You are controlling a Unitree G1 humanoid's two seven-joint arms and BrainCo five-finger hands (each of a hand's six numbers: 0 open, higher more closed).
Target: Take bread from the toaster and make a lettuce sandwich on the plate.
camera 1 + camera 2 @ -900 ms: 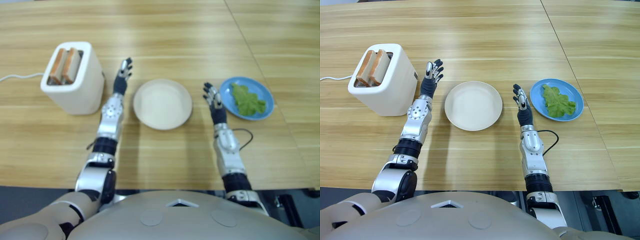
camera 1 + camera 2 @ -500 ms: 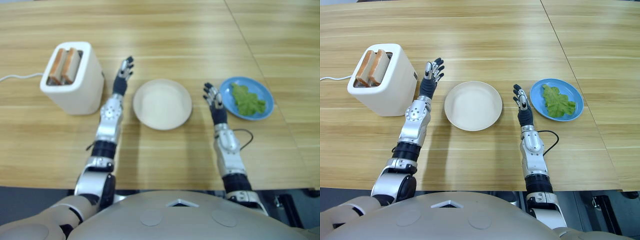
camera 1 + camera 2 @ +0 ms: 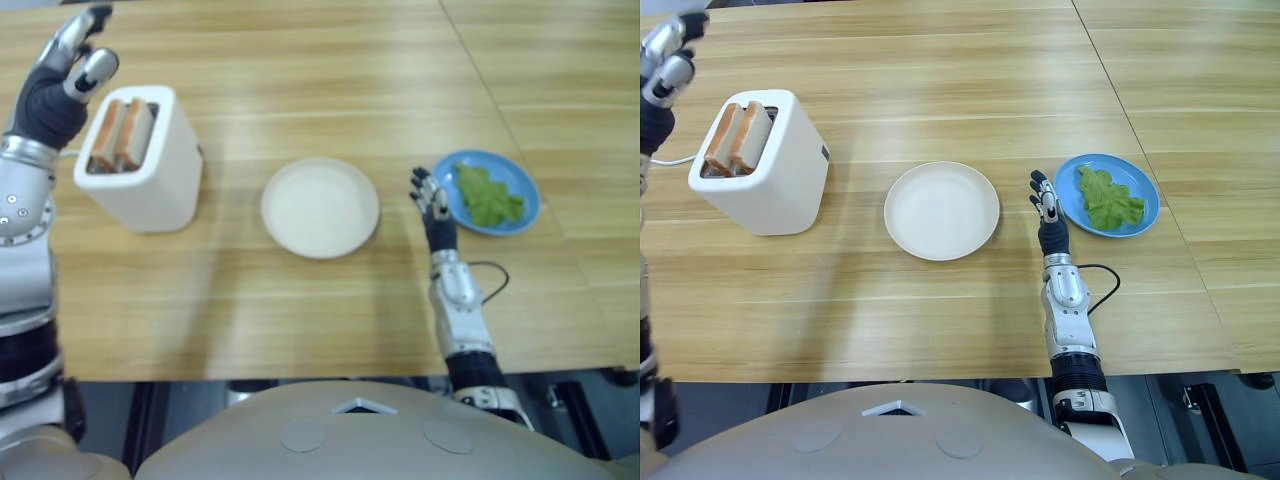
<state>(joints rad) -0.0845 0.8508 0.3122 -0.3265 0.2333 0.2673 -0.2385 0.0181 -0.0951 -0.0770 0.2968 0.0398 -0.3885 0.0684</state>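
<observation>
The cream plate is sitting bare on the wooden bench, and everything else is arranged around it. To the left of the plate, a little apart from it, the white toaster is standing upright with two bread slices sticking up out of its slots side by side. A white cord is trailing from the toaster's far side, away from the plate. The left robot hand is hovering high, further left of the plate than the toaster and above the toaster's outer rear corner. Its fingers are standing apart and are holding nothing, and it is not touching the bread. To the right of the plate, a blue plate is carrying the lettuce, which is lying flat in its middle. The right robot hand is resting low over the bench between the plate and the blue plate, closer to the blue one, with its fingers stretched out and spread, gripping nothing. A black cable is looping out beside its wrist.
</observation>
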